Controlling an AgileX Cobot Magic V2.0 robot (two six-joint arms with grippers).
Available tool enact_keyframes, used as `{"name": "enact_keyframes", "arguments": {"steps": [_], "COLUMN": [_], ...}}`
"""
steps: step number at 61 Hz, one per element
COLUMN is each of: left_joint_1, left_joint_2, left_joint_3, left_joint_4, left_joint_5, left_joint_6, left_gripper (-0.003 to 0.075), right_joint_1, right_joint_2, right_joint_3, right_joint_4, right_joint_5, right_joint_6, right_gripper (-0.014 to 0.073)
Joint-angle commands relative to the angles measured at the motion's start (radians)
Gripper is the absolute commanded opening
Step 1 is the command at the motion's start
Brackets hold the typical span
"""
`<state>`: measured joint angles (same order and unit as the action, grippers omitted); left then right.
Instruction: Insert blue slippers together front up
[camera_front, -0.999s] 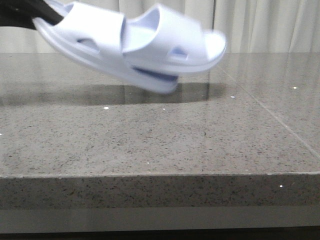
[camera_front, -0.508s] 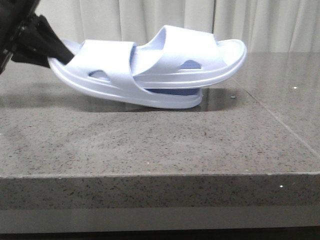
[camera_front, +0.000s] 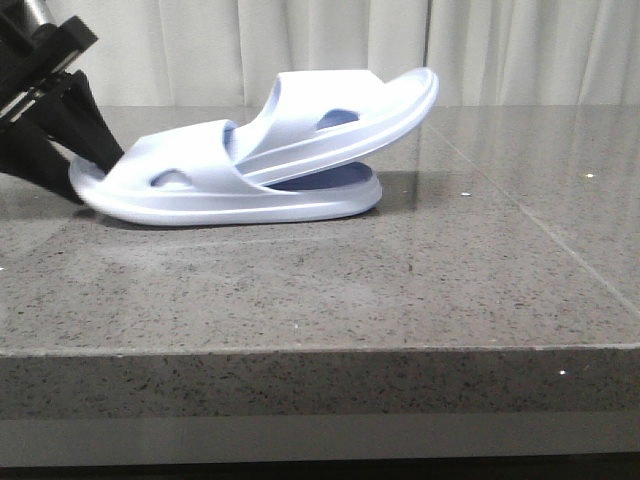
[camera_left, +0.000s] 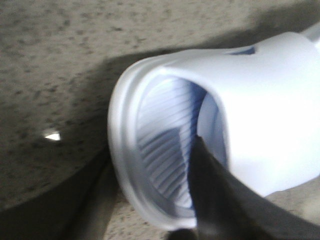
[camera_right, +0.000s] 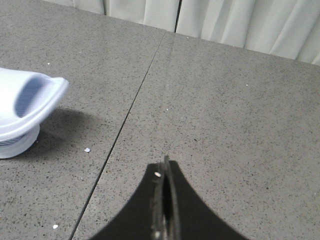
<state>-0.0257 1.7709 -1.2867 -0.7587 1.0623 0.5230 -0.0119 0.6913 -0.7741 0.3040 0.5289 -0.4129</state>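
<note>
The two blue slippers are nested. The lower slipper (camera_front: 230, 195) lies sole-down on the stone table (camera_front: 320, 290). The upper slipper (camera_front: 340, 115) is pushed under its strap and tilts up toward the right. My left gripper (camera_front: 98, 178) is at the left end, open around the lower slipper's end. In the left wrist view one finger (camera_left: 210, 180) lies on the ribbed footbed (camera_left: 160, 140) and the other sits outside under the sole. My right gripper (camera_right: 165, 162) is shut and empty over bare table, well away from the slippers' end (camera_right: 25, 100).
The speckled grey table has a front edge (camera_front: 320, 348) close to the camera and a thin seam (camera_right: 125, 120) running across it. Pale curtains (camera_front: 500, 50) hang behind. A few small white specks (camera_right: 87, 149) lie on the surface.
The nested slippers came down and to the left from mid-air. The lower one's sole now rests flat on the table, with the left gripper open around that end.
</note>
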Motion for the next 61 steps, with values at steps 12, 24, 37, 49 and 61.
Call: {"name": "enact_keyframes", "arguments": {"steps": [12,24,37,49,61], "left_joint_1": [0.0,0.0,0.0,0.0,0.0], "left_joint_2": [-0.043,-0.043,-0.103,-0.232,-0.501], "left_joint_3": [-0.111,-0.271,-0.353,-0.33,-0.137], "left_joint_4": [0.27,0.462,0.466,0.492,0.524], "left_joint_5": [0.013,0.131,0.171,0.134,-0.138], "left_joint_6": [-0.179,-0.292,-0.315,-0.315,-0.315], "left_gripper": [0.0425,0.0394,-0.0018,-0.002,-0.002], "right_joint_1": [-0.002,-0.002,-0.002,-0.002,-0.002], "right_joint_2": [-0.006,-0.006,0.001,0.002,0.001], "right_joint_3": [-0.026,-0.026,-0.026,-0.026,-0.009], "right_joint_4": [0.007,0.007,0.007,0.007,-0.016], "right_joint_5": [-0.081,-0.081,-0.08,-0.09,-0.149], "right_joint_6": [-0.009,-0.009,-0.009,-0.009,-0.009], "right_gripper": [-0.006,-0.006,-0.006,-0.006,-0.006]}}
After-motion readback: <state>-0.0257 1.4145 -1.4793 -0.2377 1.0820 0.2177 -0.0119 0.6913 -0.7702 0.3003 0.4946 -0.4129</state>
